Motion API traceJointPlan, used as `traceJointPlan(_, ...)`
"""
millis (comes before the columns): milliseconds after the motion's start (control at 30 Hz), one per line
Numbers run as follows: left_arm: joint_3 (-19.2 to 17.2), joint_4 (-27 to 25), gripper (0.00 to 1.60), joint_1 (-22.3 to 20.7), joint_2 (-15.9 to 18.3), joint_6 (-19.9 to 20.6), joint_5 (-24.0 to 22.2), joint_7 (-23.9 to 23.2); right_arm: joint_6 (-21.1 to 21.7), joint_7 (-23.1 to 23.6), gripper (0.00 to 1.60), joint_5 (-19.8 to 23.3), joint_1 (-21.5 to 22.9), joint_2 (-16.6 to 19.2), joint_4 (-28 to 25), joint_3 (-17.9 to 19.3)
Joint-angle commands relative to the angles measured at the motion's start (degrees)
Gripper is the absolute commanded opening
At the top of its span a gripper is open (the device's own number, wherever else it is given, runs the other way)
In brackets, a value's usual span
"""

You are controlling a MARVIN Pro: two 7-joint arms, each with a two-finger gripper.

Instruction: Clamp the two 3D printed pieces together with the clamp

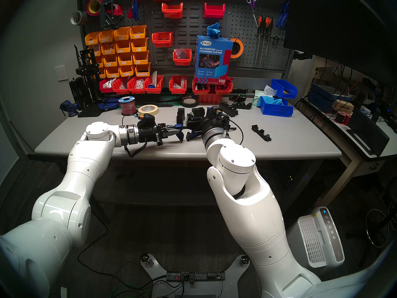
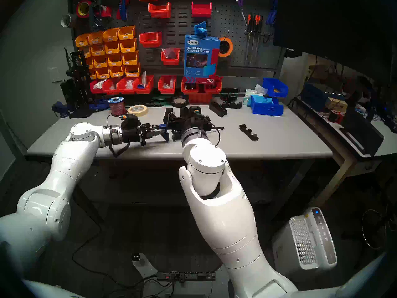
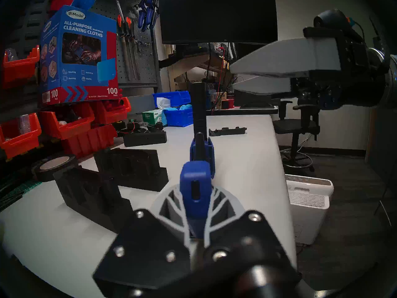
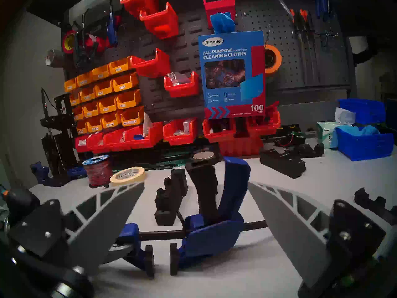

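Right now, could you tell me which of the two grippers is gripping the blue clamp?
The left gripper, shut on the clamp's fixed-jaw end; the right gripper stands open, its fingers either side of the handle.

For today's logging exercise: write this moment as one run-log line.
left gripper: shut on clamp | right gripper: open, facing clamp | pieces: unclamped

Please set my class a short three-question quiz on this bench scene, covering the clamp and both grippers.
1. Which one holds the clamp? A: left gripper. B: right gripper. C: neither.
2. True or false: the right gripper's jaws stand open.
3. Fill in: between the clamp's own jaws there is ___.

Key: 1 A; 2 true; 3 nothing.
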Motion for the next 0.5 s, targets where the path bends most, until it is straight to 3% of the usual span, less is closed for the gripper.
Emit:
traceJointPlan(0,-0.7,-1.0,0.00,-1.9,0.0,-0.2,-0.5,0.1,-3.2,-0.3,1.60,-1.2,2.7,-1.3,0.2,-1.4)
traceJointPlan(467,-0.7,-1.0,0.00,-1.9,0.0,-0.2,-0.5,0.1,-6.2,-1.8,1.60,-1.8,4.6,-2.1,4.9,-3.7)
